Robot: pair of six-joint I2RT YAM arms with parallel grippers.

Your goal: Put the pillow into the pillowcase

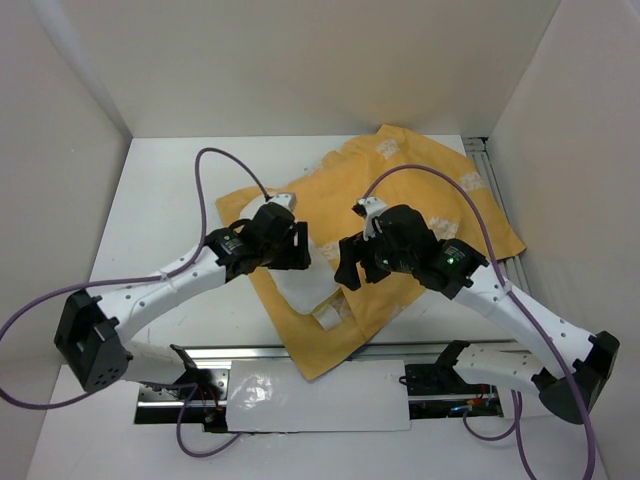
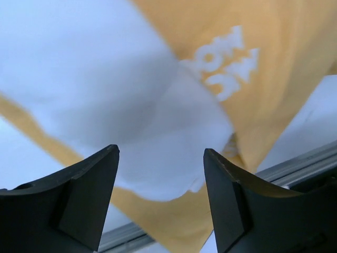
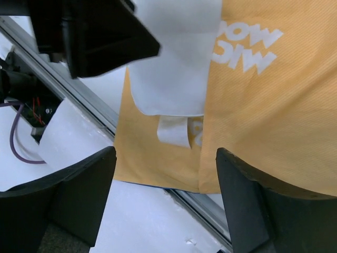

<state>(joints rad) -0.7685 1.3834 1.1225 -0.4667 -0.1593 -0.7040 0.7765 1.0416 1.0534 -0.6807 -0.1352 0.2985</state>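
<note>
The orange-yellow pillowcase [image 1: 400, 210] lies spread flat from the back right to the table's near centre. A white stretch of the pillow [image 1: 300, 285] shows at its near left part, the rest hidden under the fabric and my arms. My left gripper [image 1: 290, 245] hovers over that white patch, open, with the pillow [image 2: 121, 105] and the lettered pillowcase [image 2: 274, 105] below it and nothing between its fingers. My right gripper [image 1: 350, 265] hangs open just to the right, above the pillowcase [image 3: 263, 116], beside the pillow [image 3: 174, 68] and a small white tag [image 3: 174, 132].
A metal rail [image 1: 300, 355] runs along the near edge, with a white sheet [image 1: 310, 395] in front of it. White walls close in the left, back and right. Purple cables [image 1: 215, 160] loop above both arms. The left gripper [image 3: 89, 31] fills the right wrist view's top left.
</note>
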